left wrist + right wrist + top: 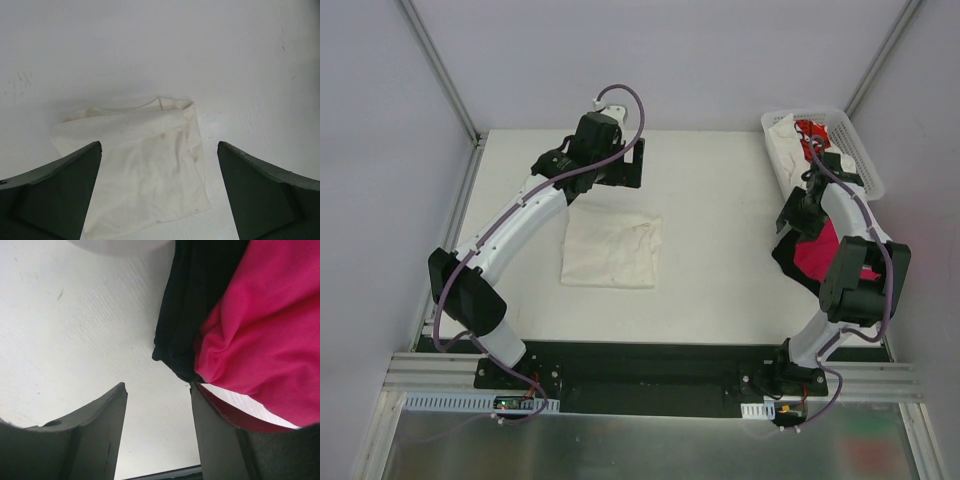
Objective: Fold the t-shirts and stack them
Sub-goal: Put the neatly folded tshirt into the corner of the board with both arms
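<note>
Now spread wide, the left gripper [160, 146] hangs beyond the folded cream t-shirt [142, 172].

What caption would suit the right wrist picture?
Right gripper open over the table, pink t-shirt atop black t-shirt.

No text can be read; print on the red-printed t-shirt [809, 131] is too small.

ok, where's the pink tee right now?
Top view, right side of the table: the magenta t-shirt lies on the black t-shirt, partly under the right arm, just in front of the white basket.
</note>
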Motion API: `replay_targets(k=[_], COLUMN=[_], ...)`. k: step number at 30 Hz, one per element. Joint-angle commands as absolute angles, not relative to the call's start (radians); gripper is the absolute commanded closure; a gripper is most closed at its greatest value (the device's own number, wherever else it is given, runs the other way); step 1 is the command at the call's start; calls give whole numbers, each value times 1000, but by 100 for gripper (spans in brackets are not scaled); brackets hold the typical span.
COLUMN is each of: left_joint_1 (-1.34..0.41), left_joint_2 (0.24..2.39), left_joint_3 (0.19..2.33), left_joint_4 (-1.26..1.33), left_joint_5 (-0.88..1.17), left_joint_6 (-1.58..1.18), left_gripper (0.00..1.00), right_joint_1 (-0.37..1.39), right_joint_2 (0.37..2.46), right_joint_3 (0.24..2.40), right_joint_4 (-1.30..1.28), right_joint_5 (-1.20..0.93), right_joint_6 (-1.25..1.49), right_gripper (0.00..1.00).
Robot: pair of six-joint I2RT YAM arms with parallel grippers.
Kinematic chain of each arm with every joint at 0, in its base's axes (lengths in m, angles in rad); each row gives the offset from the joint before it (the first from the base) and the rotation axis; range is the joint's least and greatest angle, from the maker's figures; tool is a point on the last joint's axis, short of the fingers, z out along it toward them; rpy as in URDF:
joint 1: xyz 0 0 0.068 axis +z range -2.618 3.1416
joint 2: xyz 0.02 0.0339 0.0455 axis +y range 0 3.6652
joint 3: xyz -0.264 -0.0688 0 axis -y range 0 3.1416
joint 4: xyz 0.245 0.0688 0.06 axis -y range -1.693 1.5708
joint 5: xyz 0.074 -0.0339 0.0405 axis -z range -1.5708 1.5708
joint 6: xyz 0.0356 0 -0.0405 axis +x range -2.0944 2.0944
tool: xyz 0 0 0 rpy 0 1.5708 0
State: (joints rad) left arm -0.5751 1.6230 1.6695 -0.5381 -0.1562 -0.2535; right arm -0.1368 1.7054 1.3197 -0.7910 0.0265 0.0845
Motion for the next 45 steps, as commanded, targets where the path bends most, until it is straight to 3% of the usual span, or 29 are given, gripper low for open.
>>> replay_targets(k=[1, 29, 32, 35, 36, 37, 39, 45], left_joint_1=[-574, -574, -575, -575, -575, -575, -575, -575], left_joint_2=[1646, 1649, 1658, 1667, 1667, 1669, 1671, 1671], left_joint_3=[1677, 1660, 1663, 1667, 1666, 1666, 1664, 1667], left_joint_4=[-517, -512, -511, -511, -511, -512, -511, -511], left_joint_5=[-112, -68, -66, -67, -67, -67, -67, -78], left_joint_6=[-261, -279, -279, -278, -278, -278, -278, -273], left_gripper=[1, 1, 1, 1, 1, 1, 1, 1], right_joint_1=[-166, -235, -235, -232, -232, -232, -232, -216], right_joint_2=[1651, 1789, 1807, 1798, 1796, 1793, 1783, 1750], right_joint_3=[1388, 1146, 1143, 1129, 1127, 1126, 1118, 1108], right_joint_4=[-868, -601, -577, -554, -554, -554, -552, -552], right_joint_5=[57, -52, -67, -60, -54, -52, -57, -58], right_joint_6=[61, 115, 118, 118, 118, 118, 118, 121], right_gripper=[43, 43, 50, 73, 87, 92, 99, 99])
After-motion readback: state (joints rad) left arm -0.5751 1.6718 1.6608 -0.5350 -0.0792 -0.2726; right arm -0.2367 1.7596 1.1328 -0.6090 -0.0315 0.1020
